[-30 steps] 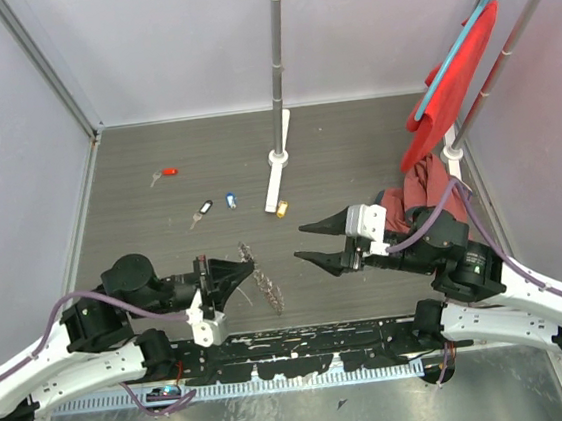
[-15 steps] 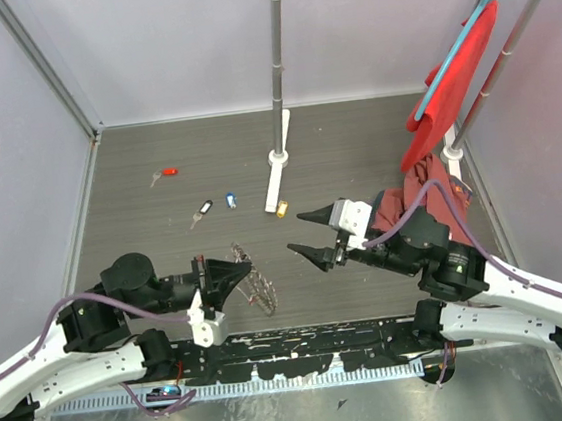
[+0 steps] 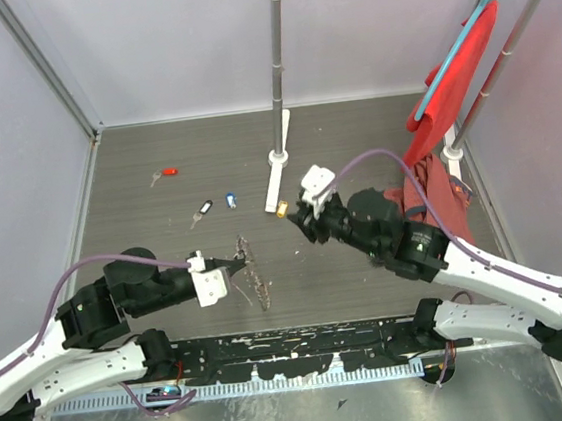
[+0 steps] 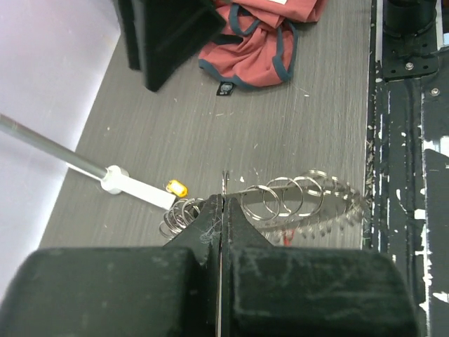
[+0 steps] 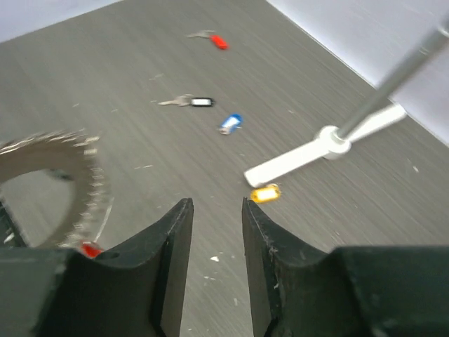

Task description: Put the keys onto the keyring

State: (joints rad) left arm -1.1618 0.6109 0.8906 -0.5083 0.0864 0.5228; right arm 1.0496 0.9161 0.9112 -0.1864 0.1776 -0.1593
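Observation:
My left gripper (image 4: 223, 202) is shut on the thin rim of the keyring (image 4: 298, 200), whose small silvery rings fan out to either side of the fingers. From above, the keyring (image 3: 255, 277) hangs just past the left gripper (image 3: 238, 266) near the table's front. A small red piece (image 5: 90, 249) sits on the ring. My right gripper (image 5: 216, 205) is open and empty, well above the table, with the yellow key (image 5: 265, 193) just beyond its right fingertip. Farther off lie the blue key (image 5: 230, 123), black key (image 5: 200, 102) and red key (image 5: 219, 42). From above, the right gripper (image 3: 296, 222) is beside the yellow key (image 3: 282, 208).
A clothes rack pole (image 3: 276, 70) stands on a white foot (image 3: 278, 179) right behind the yellow key. A red cloth (image 3: 457, 71) hangs at the right, and a red garment (image 3: 430, 190) lies crumpled below it. Pale walls close in the left, back and right.
The right gripper has swung forward and down toward the yellow key, and its jaws have narrowed. The left gripper has turned a little, still holding the keyring.

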